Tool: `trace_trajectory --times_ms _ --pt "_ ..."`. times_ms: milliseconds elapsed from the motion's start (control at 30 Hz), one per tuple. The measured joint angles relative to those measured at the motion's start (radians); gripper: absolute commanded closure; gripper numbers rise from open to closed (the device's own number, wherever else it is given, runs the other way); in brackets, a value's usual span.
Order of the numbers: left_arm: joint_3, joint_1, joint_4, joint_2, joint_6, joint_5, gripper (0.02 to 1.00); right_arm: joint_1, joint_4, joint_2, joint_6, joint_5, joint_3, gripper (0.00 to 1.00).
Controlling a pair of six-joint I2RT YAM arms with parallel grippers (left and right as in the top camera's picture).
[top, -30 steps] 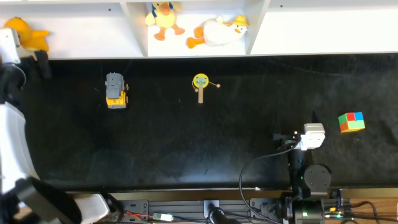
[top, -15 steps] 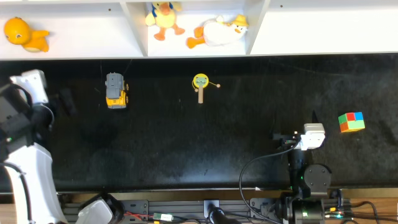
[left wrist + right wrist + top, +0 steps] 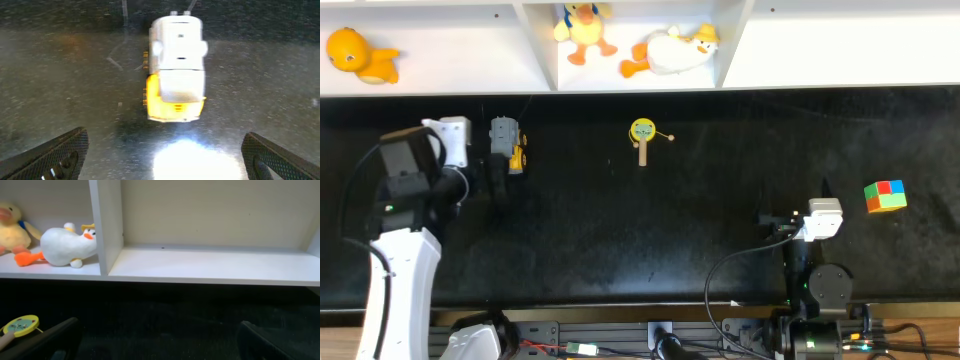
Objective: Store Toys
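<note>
Left wrist view | toy truck (image 3: 175, 70) | just beyond wide-spread left hand (image 3: 162, 140)

The toy truck (image 3: 176, 70) is blurred in the left wrist view, and glare washes out its far end. Seen from above, the left gripper (image 3: 499, 168) is dark against the black mat (image 3: 670, 220) and hides the truck's left side. In the right wrist view the frame edge cuts off the yellow duck plush (image 3: 10, 230) and the handle of the rattle drum (image 3: 20, 326).
</note>
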Motion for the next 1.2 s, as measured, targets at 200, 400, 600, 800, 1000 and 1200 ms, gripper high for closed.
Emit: trace_trajectory --times_ms 200,400,600,800,1000,1200 --pt "0.000 -0.068 0.002 0.042 -0.058 -0.004 0.020 0.000 0.000 0.000 0.000 0.000 0.000 0.005" --pt "0.000 -0.118 0.067 0.128 -0.104 -0.023 0.020 0.000 0.000 0.000 0.000 0.000 0.000 0.005" --pt "0.000 -0.139 0.129 0.174 -0.153 -0.093 0.020 0.000 0.000 0.000 0.000 0.000 0.000 0.005" --pt "0.000 -0.139 0.158 0.218 -0.161 -0.159 0.020 0.000 0.000 0.000 0.000 0.000 0.000 0.005" --pt "0.000 -0.139 0.212 0.240 -0.164 -0.179 0.020 0.000 0.000 0.000 0.000 0.000 0.000 0.007" --pt "0.000 -0.139 0.237 0.253 -0.167 -0.190 0.020 0.000 0.000 0.000 0.000 0.000 0.000 0.005"
